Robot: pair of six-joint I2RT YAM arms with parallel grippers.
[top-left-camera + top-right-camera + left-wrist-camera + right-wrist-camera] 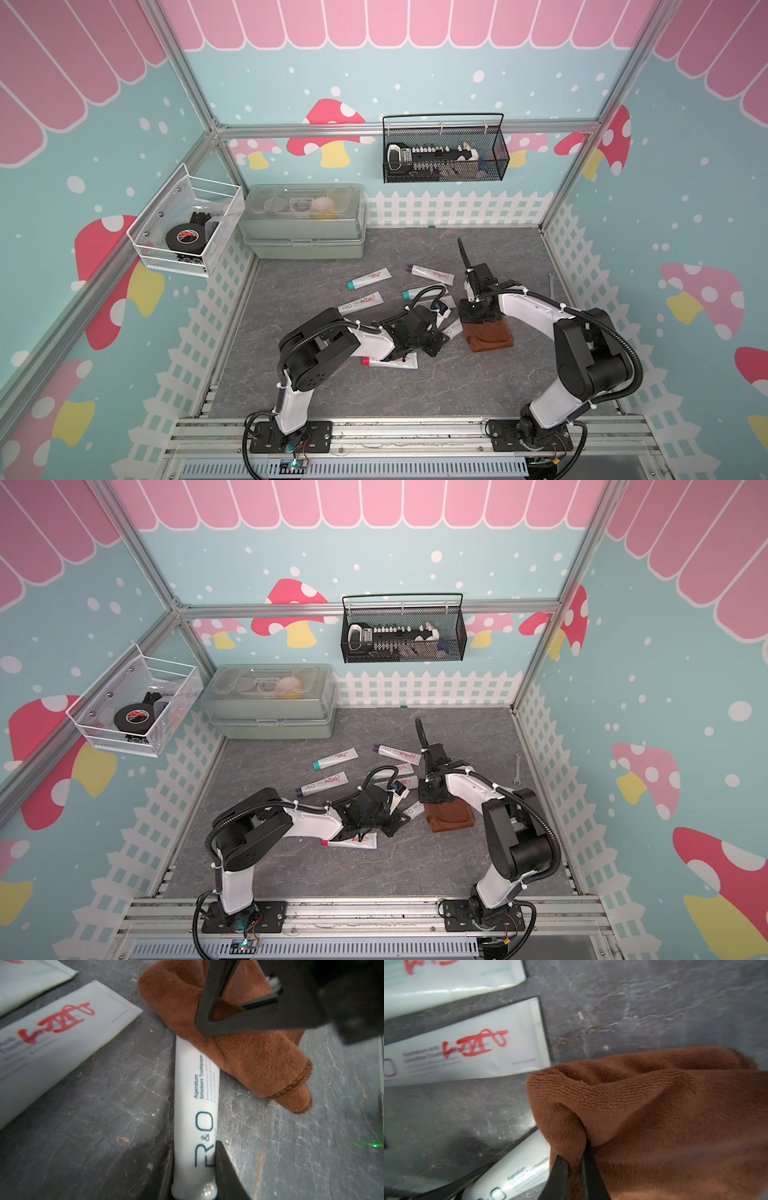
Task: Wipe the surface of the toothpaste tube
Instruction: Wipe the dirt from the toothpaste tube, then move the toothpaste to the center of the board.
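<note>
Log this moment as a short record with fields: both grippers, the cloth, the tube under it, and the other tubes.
left gripper: shut on the toothpaste tube, near its cap end
right gripper: shut on the brown cloth, pinching a fold
cloth: draped over the far end of the toothpaste tube, touching it
toothpaste tube: no red marks on the part that shows
neighbouring tube: flat on the grey table, red scribble on its face
other tubes: several more scattered on the table

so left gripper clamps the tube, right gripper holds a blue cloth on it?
No: the cloth is brown, not blue, per the right wrist view. The left gripper clamps the tube; the right gripper holds that cloth on it.
</note>
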